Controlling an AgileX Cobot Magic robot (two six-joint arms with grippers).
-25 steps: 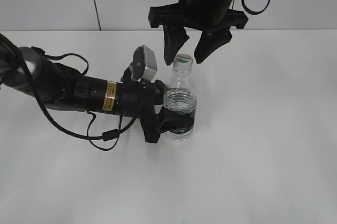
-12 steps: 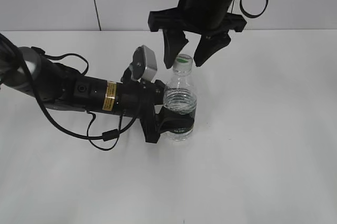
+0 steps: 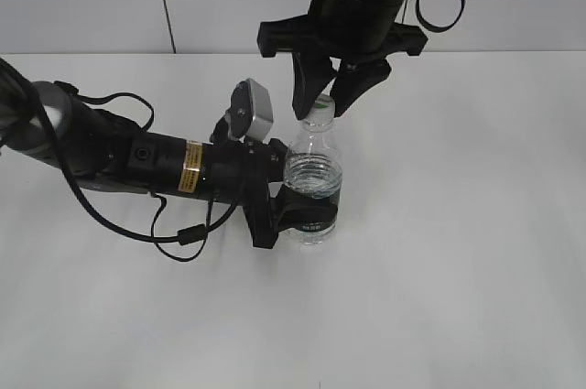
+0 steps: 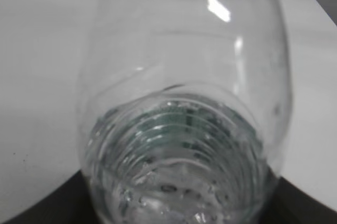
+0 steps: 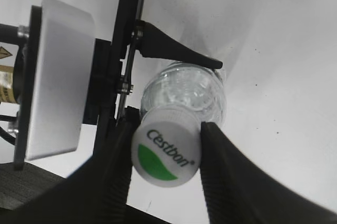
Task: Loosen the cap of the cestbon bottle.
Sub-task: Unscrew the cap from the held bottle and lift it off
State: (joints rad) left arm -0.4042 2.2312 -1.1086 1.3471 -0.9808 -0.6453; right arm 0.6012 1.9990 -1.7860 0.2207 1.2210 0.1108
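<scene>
The cestbon bottle [image 3: 312,169] stands upright mid-table, clear with a dark green label band. My left gripper [image 3: 295,215] is shut on its lower body from the left; the left wrist view is filled by the bottle [image 4: 179,145]. The white cap [image 3: 320,104] with its green leaf patch tops the neck. My right gripper [image 3: 321,96] comes down from above, its two black fingers closed against the cap's sides. In the right wrist view the cap [image 5: 166,153] sits between the fingers [image 5: 166,150], touching both.
The white table [image 3: 458,252] spreads all round the bottle. The left arm [image 3: 137,162] with its cable loop [image 3: 183,238] lies across the table's left half. The left wrist camera housing [image 5: 55,76] stands close beside the bottle.
My right gripper has come down a little and closed its fingers from a wide spread onto the cap. The left gripper and the bottle have not moved.
</scene>
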